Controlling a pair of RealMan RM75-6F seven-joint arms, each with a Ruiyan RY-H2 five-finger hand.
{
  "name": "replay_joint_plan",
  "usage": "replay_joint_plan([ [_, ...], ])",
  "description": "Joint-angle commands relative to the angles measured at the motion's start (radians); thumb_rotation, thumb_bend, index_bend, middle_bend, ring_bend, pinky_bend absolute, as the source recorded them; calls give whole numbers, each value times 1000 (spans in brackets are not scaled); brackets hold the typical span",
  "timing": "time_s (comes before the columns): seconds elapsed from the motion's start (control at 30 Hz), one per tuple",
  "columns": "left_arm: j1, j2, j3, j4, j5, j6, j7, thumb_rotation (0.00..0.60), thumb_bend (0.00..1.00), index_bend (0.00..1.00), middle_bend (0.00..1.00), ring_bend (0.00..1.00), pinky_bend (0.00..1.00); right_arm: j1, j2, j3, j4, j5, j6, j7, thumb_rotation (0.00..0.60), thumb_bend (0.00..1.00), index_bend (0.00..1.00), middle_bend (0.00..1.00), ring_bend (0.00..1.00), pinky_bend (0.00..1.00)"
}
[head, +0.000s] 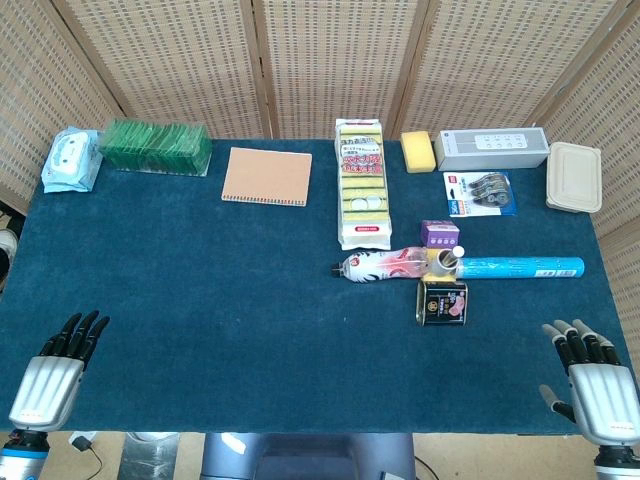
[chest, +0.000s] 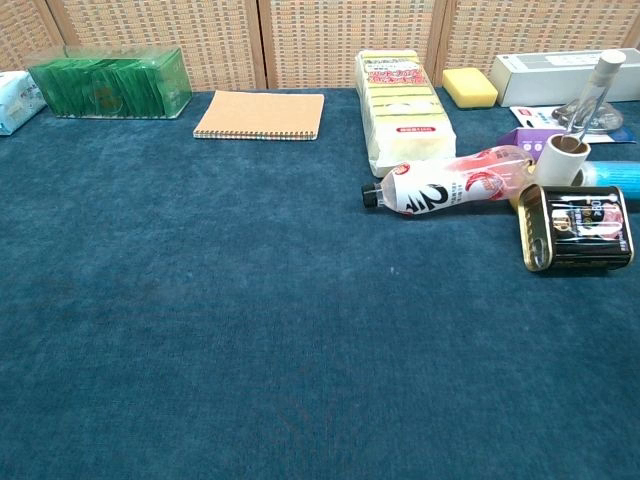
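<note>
— Two hands show in our head view, both low at the near edge of the blue table (head: 200, 300). Our left hand (head: 55, 375) hovers palm down above the near left corner, fingers stretched out and a little apart, holding nothing.

— What do we see along the far edge, starting from the left?

— We see a pale blue wipes pack (head: 72, 158), then a green box (head: 155, 146), then an orange spiral notebook (head: 266, 176). Further right lies a long pack of yellow sponges (head: 363, 183), with a single yellow sponge (head: 418, 150) and a grey box (head: 491, 148) beyond it.

— And nearer to our right hand?

— We see a pink-and-white bottle (head: 385, 265) lying on its side, its cap pointing left. Just right of it lies a blue tube (head: 520, 267), and a dark tin (head: 442, 302) sits in front of them. Our right hand (head: 592, 375) hovers above the near right corner, fingers spread, empty, well apart from the tin, which is the nearest thing to it.
</note>
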Motion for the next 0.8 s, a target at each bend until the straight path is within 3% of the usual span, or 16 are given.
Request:
replay_joint_plan([
  [0.03,14,4,2,-1,12,20,-17,600,206,47,78,59,249,-8,5,0,7,-2,17,11,600,226,181,190,141,198],
  [0.8,19,-12,-12,34,65,-6,-15,600,207,48,78,59,249,13,-5,9,28,17,-14,82,600,224,181,199,152,198],
])
